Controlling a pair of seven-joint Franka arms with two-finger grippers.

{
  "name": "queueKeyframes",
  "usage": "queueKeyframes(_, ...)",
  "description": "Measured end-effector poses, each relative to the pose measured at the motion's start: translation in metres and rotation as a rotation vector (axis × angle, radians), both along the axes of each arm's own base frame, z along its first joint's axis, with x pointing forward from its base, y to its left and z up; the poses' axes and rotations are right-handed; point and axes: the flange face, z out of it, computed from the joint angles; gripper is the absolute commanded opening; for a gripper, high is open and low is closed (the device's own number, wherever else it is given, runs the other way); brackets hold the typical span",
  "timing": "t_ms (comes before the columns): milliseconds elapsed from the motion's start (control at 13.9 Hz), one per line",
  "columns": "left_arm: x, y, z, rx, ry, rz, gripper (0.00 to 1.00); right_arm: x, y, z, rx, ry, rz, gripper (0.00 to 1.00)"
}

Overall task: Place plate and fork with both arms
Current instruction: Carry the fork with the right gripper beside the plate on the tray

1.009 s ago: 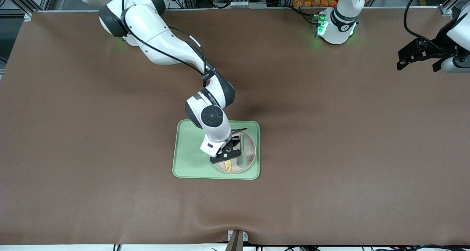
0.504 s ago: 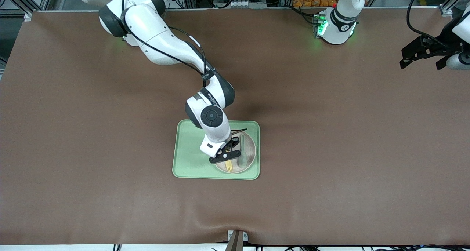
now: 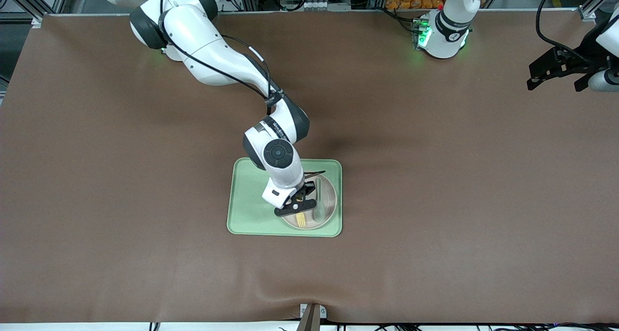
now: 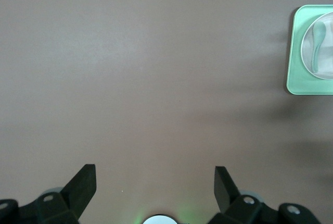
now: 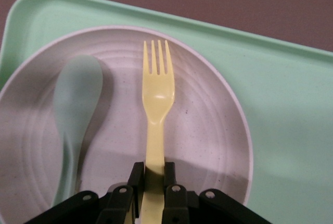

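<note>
— Brown worktop [image 3: 435, 176], item one?
— Pale-yellow plastic fork [image 5: 156, 99], handle clamped in right pincer [image 5: 152, 182], over round speckled off-white plate [image 5: 208, 130] on light-green tray [image 5: 291, 104], likely for lifting out.
— Left pincer [image 4: 152, 182]?
— Spread wide, empty, waiting.

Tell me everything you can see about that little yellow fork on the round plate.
The small pale-yellow plastic fork has short tines, a rounded neck and a flat straight handle. It sits over the round speckled off-white plate, beside a grey-green spoon, with tines pointing away from the right gripper, whose black fingers are shut on its handle. The plate rests on a light-green rectangular tray.
</note>
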Motion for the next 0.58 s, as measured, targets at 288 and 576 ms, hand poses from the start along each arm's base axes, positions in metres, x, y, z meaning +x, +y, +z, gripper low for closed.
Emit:
queueKeyframes(288, 0.0, 0.008, 0.0, 0.0, 0.002, 0.017, 1.0, 0.01, -0.01, 0.019, 0.012, 0.033, -0.038, 0.09)
queueKeyframes(576, 0.0, 0.014, 0.001, 0.0, 0.002, 0.027, 1.0, 0.029, -0.041, 0.05, 0.0, 0.06, -0.082, 0.11)
